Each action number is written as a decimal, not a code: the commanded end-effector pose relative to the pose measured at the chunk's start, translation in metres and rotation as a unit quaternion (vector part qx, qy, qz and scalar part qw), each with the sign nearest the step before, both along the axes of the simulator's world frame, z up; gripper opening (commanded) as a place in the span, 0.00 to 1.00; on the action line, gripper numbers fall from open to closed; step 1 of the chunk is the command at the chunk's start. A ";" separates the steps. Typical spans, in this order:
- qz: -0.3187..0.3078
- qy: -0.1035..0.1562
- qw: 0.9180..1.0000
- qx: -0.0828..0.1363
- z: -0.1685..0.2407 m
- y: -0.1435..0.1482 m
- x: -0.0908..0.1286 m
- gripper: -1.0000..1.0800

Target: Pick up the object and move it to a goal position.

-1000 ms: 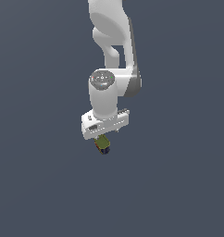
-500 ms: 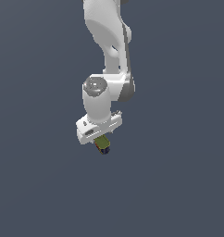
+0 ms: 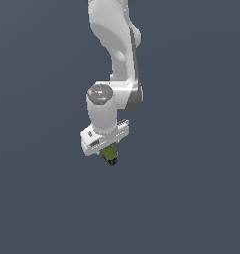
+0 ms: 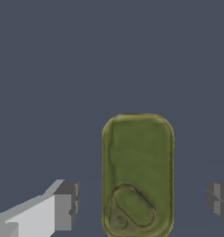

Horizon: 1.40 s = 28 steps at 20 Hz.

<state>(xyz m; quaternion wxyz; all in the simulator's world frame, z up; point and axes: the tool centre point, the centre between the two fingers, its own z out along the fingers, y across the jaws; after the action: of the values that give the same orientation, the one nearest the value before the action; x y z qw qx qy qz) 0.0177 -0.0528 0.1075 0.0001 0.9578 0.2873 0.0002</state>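
The object (image 3: pixel 111 156) is a small olive-green block with a dark blue end and orange-red marks. In the exterior view it shows just under the white gripper (image 3: pixel 108 150). In the wrist view the object (image 4: pixel 137 173) shows as an olive rounded block with an oval raised mark. It lies between the two fingertips (image 4: pixel 66 206), with a clear gap on each side. The gripper (image 4: pixel 141 203) is open around the object and its fingers do not touch it. The hand hides the fingers in the exterior view.
The white arm (image 3: pixel 117 59) rises from the gripper toward the top of the exterior view. Around it lies a plain dark grey-blue surface (image 3: pixel 191 188) with no other objects or edges in view.
The wrist and hand have shifted slightly toward the exterior view's left and a little lower, and the upper arm has leaned over. The object has stayed at the same spot.
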 end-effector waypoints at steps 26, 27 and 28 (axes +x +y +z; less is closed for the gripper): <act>0.002 0.000 1.000 0.000 -0.048 0.000 0.000 0.00; 0.002 0.000 1.000 0.000 -0.047 0.001 0.000 0.00; 0.002 0.000 1.000 0.000 -0.046 0.003 0.001 0.00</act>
<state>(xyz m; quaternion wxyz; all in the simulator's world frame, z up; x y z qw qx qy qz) 0.0171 -0.0524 0.0591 0.0000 0.9574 0.2888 -0.0014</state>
